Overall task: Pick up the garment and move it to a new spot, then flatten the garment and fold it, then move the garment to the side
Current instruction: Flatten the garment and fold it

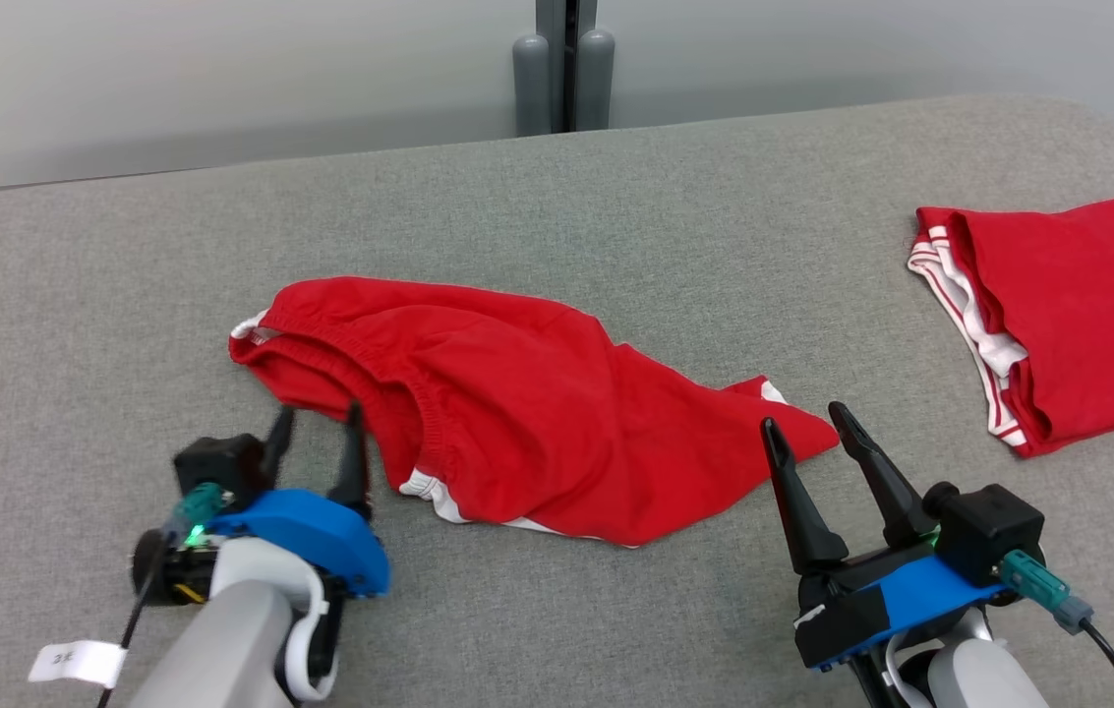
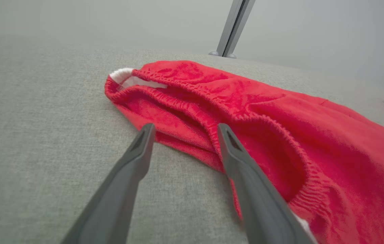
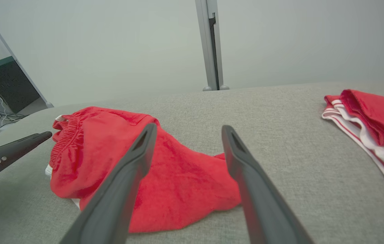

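While both hands are nearest the camera w/ fingers apart and holding nothing, the left hand [image 1: 319, 413] has its tips at the elastic waistband of the red garment [image 1: 517, 413]. The right hand [image 1: 802, 418] is just beside the garment's other end. The garment lies crumpled approx. in the middle of the grey fabric tabletop [image 1: 615, 197]. Farther right, well apart from it, lies a 2nd red garment [image 1: 1078, 295] w/ white stripes, folded. Behind stand a pale wall [image 1: 222, 69] and a grey post [image 1: 563, 69]. Count: 2 hands, 2 garments, 1 post.
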You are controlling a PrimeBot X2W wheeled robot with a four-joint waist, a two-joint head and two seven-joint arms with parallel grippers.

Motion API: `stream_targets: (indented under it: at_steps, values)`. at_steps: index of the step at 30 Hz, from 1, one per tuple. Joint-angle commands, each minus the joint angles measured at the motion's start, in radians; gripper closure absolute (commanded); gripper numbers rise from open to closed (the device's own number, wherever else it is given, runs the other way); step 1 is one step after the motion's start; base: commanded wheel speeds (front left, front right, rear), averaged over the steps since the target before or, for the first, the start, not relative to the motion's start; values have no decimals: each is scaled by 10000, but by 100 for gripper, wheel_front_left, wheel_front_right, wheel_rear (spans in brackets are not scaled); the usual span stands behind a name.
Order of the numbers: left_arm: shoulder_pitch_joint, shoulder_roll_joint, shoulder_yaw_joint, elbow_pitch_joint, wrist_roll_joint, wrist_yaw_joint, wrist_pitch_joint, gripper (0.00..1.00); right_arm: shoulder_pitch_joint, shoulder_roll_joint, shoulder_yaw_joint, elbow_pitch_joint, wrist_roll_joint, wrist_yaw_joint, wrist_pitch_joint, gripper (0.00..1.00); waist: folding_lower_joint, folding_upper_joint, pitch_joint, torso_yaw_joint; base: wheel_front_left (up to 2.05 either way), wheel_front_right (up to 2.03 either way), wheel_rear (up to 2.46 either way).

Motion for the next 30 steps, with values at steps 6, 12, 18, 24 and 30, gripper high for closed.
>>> stream_targets:
  at_steps: [6, 12, 18, 24, 30]
  values:
    - [419, -157, -744, -1535, -110, -349, 1371, 0, 136, -11, -82, -97, 20, 2, 33, 0, 1, 0, -92, -129, 0, 0, 0]
    - [509, -123, -947, -1929, -547, -161, 2911, 0, 196, -13, 20, -59, 117, 2, 0, 0, 1, 0, -213, -411, 0, 0, 0]
    - [406, -107, -718, -2343, -1015, -381, 3260, 83, 226, -11, 19, -62, 138, 2, -53, 0, 1, 0, -236, -531, 0, 0, 0]
    - [-30, -23, -167, -1775, -964, 36, 2440, 100, 78, -11, 91, -132, 167, 2, -78, 0, 1, 0, -10, -605, 0, 0, 0]
    - [193, -38, 913, -1118, -1016, 930, 554, 100, 25, -11, -57, -129, 180, 2, -169, 0, 1, 0, 295, -573, 0, 0, 0]
